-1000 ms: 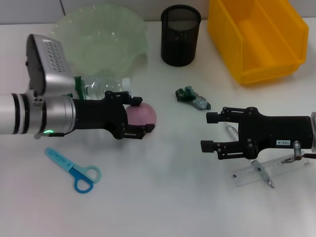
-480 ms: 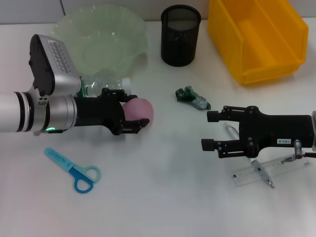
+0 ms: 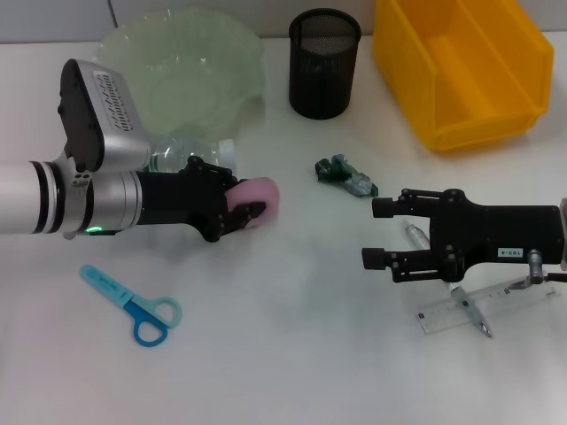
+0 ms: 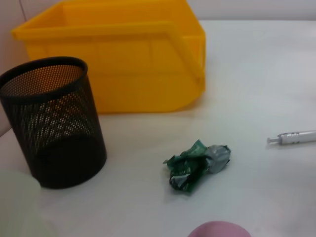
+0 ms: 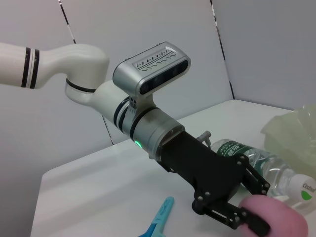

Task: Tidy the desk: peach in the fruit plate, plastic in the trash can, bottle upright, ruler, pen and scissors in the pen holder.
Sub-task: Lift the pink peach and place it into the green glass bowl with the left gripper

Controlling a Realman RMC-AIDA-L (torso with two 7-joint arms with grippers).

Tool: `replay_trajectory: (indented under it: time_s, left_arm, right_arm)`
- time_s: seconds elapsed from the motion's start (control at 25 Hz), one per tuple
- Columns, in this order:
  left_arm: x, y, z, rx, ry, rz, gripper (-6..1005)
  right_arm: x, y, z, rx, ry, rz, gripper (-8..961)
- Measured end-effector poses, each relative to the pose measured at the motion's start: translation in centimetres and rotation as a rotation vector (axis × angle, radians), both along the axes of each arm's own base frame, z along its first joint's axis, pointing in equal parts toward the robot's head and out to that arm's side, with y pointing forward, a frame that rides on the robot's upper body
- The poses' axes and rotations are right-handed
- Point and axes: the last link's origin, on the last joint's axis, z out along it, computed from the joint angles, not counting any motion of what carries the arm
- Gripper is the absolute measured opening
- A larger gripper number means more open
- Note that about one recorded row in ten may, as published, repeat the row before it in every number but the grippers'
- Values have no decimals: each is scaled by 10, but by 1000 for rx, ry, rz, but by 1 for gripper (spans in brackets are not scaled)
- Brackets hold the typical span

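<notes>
Since a second ago, swung slightly far-left with the left gripper [image 3: 241,211] clamped on the soft pink peach [image 3: 257,197], low over the table just right of the lying clear plastic bottle [image 3: 182,158]. Peach-to-plate step, judging by this: next, lift and travel far-left over the wavy rim of the pale green glass fruit plate [image 3: 232,40]. Open room above; bottle close beneath. Right gripper [image 3: 379,235] idle, spread open, near-right above the ruler [image 3: 474,309].

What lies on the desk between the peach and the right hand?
In the head view, only the crumpled green plastic lies between the peach and the right hand; otherwise the desk there is bare.
</notes>
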Motion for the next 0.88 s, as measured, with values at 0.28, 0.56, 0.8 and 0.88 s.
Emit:
replay_trajectory:
  time_s: [0.28, 0.56, 0.8, 0.88]
  left_arm:
    - [25, 0, 16, -23, -171, -8, 315]
    - [49, 27, 44, 166, -439, 75, 254]
    - [41, 53, 49, 349, -480, 204, 186]
    - [36, 59, 50, 398, -476, 243, 167]
  right_arm:
    - [0, -1, -1, -3, 4, -2, 822]
    - [-1, -4, -2, -12, 15, 0, 822]
    - [-1, -8, -2, -21, 26, 1, 822]
    - [0, -9, -2, -19, 29, -4, 822]
